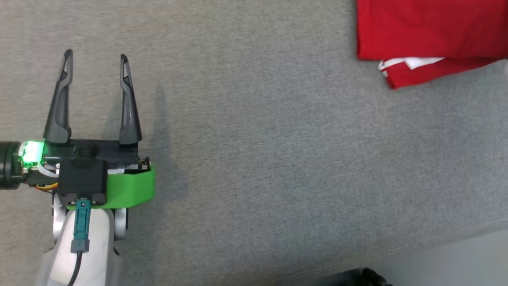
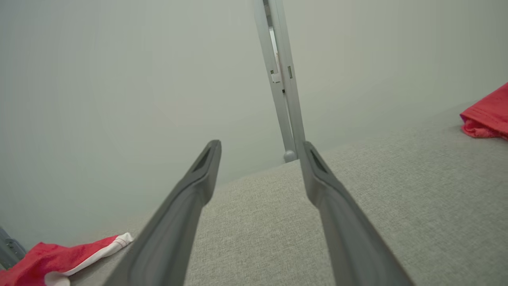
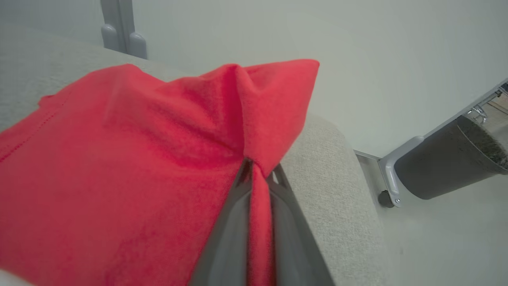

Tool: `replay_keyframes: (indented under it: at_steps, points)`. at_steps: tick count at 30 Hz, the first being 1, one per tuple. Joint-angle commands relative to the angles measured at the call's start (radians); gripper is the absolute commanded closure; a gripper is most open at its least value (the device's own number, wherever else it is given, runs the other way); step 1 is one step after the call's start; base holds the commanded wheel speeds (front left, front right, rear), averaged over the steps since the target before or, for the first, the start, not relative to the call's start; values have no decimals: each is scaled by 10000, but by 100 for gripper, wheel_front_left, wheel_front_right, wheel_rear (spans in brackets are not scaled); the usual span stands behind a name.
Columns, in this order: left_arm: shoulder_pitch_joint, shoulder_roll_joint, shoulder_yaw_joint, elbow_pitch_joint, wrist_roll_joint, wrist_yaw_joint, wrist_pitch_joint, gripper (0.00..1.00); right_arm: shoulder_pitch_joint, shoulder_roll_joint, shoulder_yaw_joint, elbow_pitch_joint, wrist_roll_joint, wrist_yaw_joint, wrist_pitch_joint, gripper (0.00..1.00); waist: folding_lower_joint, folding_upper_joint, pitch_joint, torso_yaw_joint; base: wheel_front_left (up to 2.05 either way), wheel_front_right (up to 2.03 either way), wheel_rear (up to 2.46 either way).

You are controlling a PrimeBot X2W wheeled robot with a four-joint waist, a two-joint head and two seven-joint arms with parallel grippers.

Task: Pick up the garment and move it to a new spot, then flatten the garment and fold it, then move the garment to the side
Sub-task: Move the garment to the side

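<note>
The red knit-fabric garment (image 1: 428, 31) lies folded at about 1 o'clock in the head view, on a grey woven-fabric padded surface (image 1: 278, 159). A white trim band (image 1: 412, 62) peeks from its lower edge. In the right wrist view the right tool (image 3: 260, 167) is clamped on a raised fold of the garment (image 3: 139, 159), with cloth pinched between its two dark fingers near the surface's rounded edge. The left tool (image 1: 96, 54) sits at about 10 o'clock, well apart from the garment, its fingers spread apart with nothing between them and pointing toward 12 o'clock.
</note>
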Motion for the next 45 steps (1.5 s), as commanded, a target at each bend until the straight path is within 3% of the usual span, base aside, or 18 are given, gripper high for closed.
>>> replay_keyframes:
  at_steps: [1,12,20,21,22,29,35,45]
  points:
    - [-254,172,50,-117,104,19,47,0,-286,-120,-11,110,93,-21,-39,100,-1,0,1152,-1084,0,0,0]
    - [-387,541,-94,-1383,603,82,629,0,-2082,-498,326,1112,381,-21,-34,100,-1,0,1939,-1295,0,0,0]
    - [-180,589,-105,-1888,685,226,682,0,-3317,-171,1211,2501,630,-20,-33,100,-1,0,2069,-957,0,0,0]
    - [-139,584,-121,-1913,676,246,664,0,-3498,-197,1286,2632,529,-20,-34,54,-1,0,2073,-925,0,0,0]
    - [-120,576,-137,-1920,675,262,649,0,-3582,-204,1315,2756,500,-21,-34,0,-1,0,2067,-896,0,0,0]
    - [110,434,-135,-1523,340,409,399,0,-3408,-193,872,2898,167,-20,-33,0,-1,0,1484,-622,0,0,0]
    - [725,303,192,-734,-379,587,96,0,-2283,177,-660,1574,379,-20,-33,0,-1,0,226,-369,0,0,0]
    - [2007,158,595,24,-1416,604,-14,0,708,1064,-2603,-1266,-816,-20,-33,0,-1,0,-1949,241,0,0,0]
